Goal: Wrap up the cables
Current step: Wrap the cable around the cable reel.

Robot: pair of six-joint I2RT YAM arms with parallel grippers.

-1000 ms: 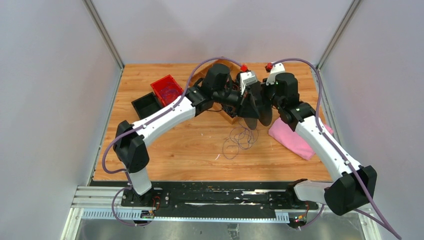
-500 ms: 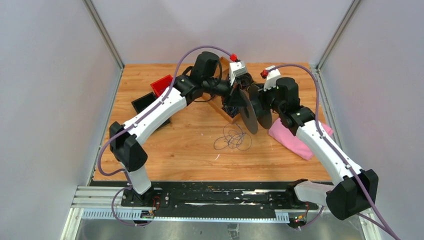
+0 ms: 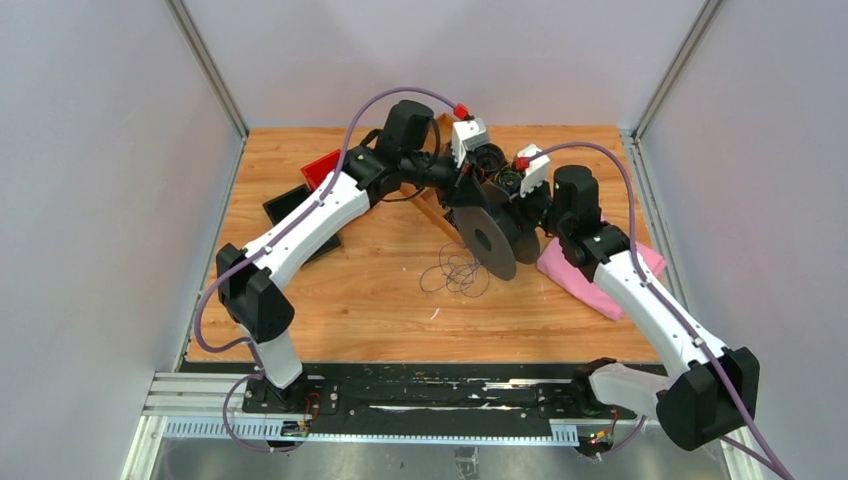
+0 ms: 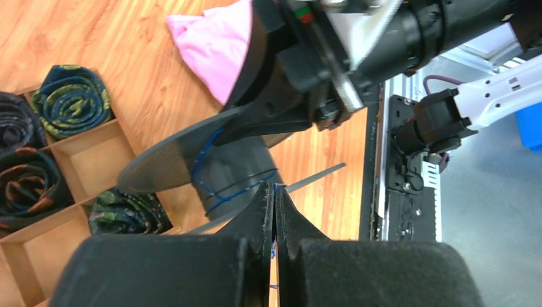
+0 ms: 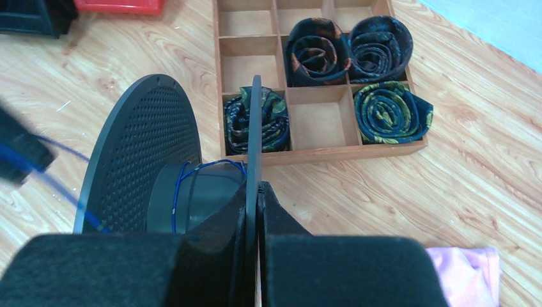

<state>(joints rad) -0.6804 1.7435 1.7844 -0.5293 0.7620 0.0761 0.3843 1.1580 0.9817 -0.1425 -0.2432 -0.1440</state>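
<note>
On the table (image 3: 350,300), just in front of the spool (image 3: 489,236), the cable (image 3: 456,272) lies in a loose tangle of loops. Up on the spool itself a few blue turns hug the hub between the two flanges, and in the right wrist view a blue strand runs out from the hub toward the left! The left gripper (image 4: 273,192) is pinched tight right beside that hub, a sliver of blue cable showing in the seam of its jaws. The right gripper (image 5: 254,188) is clamped on the edge of one thin flange, holding the spool on edge. Behind it, a wooden tray (image 5: 345,151) carries rolled ties (image 5: 391,112) in several compartments. A pink cloth (image 3: 592,282) lies under the right arm. A red bin (image 3: 322,168) and a black bin (image 3: 282,208) sit far left, well apart from the cable.
</note>
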